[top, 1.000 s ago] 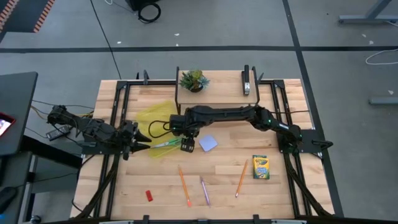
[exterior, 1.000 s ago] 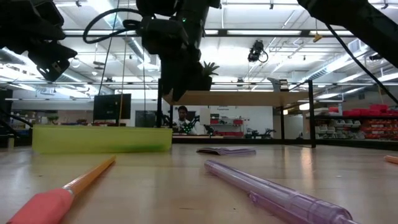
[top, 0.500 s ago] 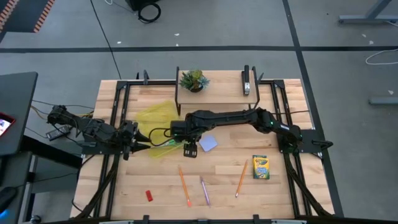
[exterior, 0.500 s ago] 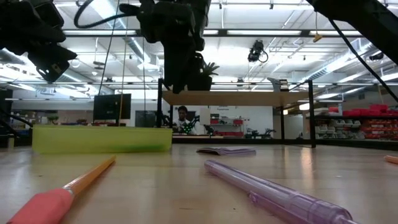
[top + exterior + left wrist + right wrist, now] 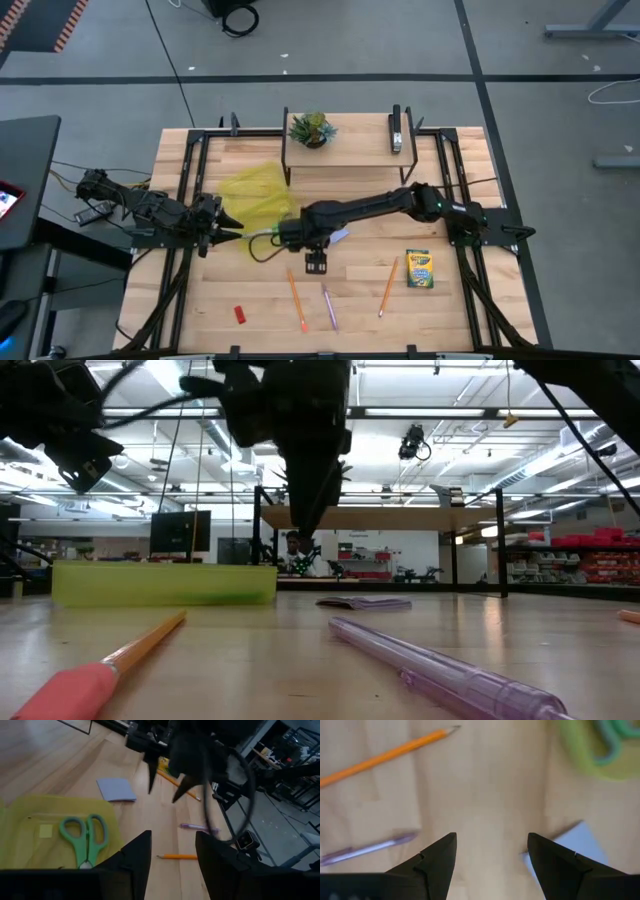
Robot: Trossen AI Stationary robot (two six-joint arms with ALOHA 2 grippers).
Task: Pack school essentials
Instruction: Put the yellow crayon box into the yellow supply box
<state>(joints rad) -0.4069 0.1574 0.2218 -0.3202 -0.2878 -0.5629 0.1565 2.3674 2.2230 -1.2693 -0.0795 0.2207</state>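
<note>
An open yellow-green case (image 5: 262,240) lies left of centre with green-handled scissors (image 5: 84,839) in it. The pale blue notepad (image 5: 116,789) lies just right of the case, partly under my right arm in the high view. Nearer the front edge lie two orange pencils (image 5: 296,298) (image 5: 387,287), a purple pen (image 5: 328,307), a red eraser (image 5: 240,314) and the crayon box (image 5: 420,268). My right gripper (image 5: 316,265) hangs open, pointing down over bare wood between notepad and pencil (image 5: 385,755). My left gripper (image 5: 228,222) stands open at the case's left edge, nothing between its fingers.
A raised shelf at the far edge carries a potted plant (image 5: 310,130) and a black stapler (image 5: 397,130). A yellow flap (image 5: 255,188) lies behind the case. Black frame rails (image 5: 190,180) run along both table sides. Bare wood lies below the right gripper.
My right gripper has swung from beside the case and scissors toward the table's near edge, sinking a little and rolling slightly, its fingers the same distance apart. The things on the table have not moved.
</note>
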